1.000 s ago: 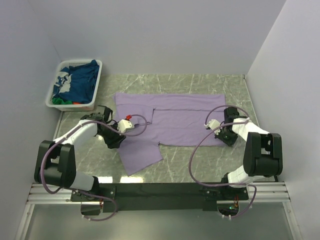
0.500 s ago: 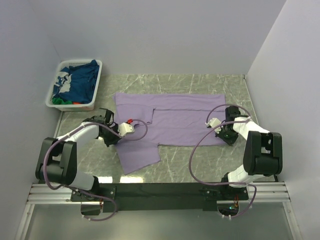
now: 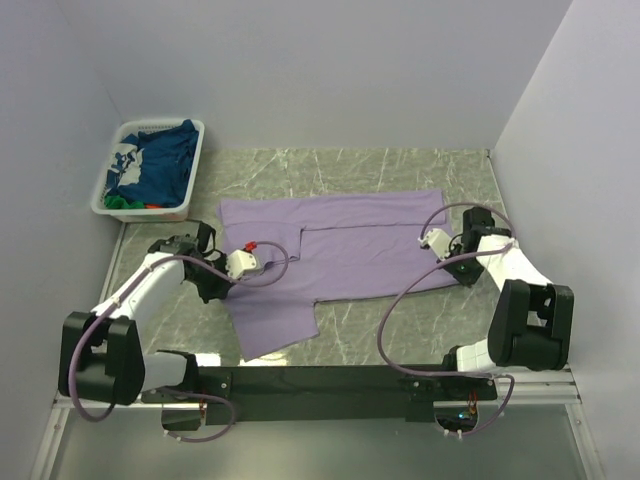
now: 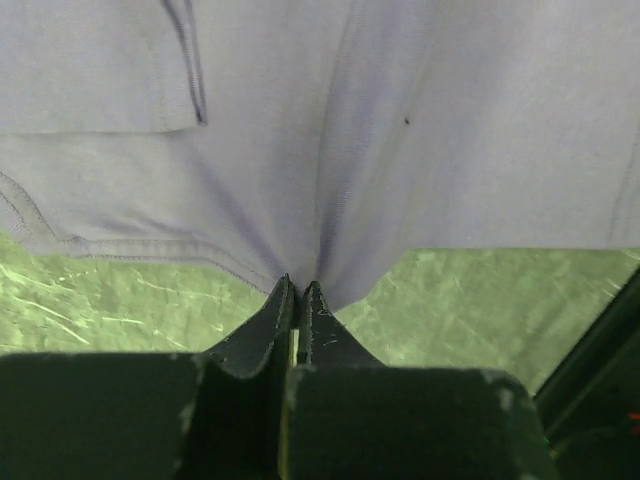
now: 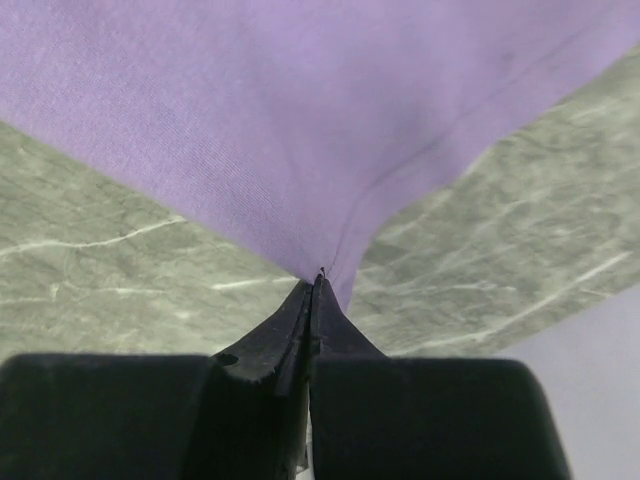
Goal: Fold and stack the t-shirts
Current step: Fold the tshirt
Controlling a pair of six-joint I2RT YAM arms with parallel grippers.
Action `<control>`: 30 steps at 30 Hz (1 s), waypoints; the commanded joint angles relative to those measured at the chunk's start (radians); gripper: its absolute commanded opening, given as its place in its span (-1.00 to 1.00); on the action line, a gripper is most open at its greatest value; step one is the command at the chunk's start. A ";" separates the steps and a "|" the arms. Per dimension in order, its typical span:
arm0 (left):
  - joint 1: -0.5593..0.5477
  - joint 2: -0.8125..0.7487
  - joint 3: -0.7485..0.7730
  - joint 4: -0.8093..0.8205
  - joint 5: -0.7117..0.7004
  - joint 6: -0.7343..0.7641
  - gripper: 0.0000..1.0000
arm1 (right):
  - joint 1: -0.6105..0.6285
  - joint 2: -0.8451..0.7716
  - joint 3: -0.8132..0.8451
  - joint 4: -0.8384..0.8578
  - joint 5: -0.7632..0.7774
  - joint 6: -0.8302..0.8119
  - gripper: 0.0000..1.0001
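Honestly, early days: left gripper (image 4: 298, 285) and right gripper (image 5: 315, 280) each pinch an edge of the lavender t-shirt (image 3: 350, 250) spread on the table (image 3: 400, 325), fold unfinished (other t-shirts (image 3: 160, 165) sit in the basket (image 3: 196, 150)), nothing stacked.

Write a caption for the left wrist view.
Left gripper pinches the lavender t-shirt at its edge, marbled table beneath.

1. Top view: high above the near edge, looking down over the whole counter (image 3: 350, 330).
2. Left wrist: close behind left claw (image 4: 298, 300), facing the lavender t-shirt (image 4: 420, 130).
3. Right wrist: equally close, behind right claw (image 5: 312, 295); all views share that shirt.
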 commanded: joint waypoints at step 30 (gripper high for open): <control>0.211 0.632 0.771 -0.214 0.236 -0.015 -0.99 | 0.022 0.565 0.761 -0.119 -0.025 0.088 -1.00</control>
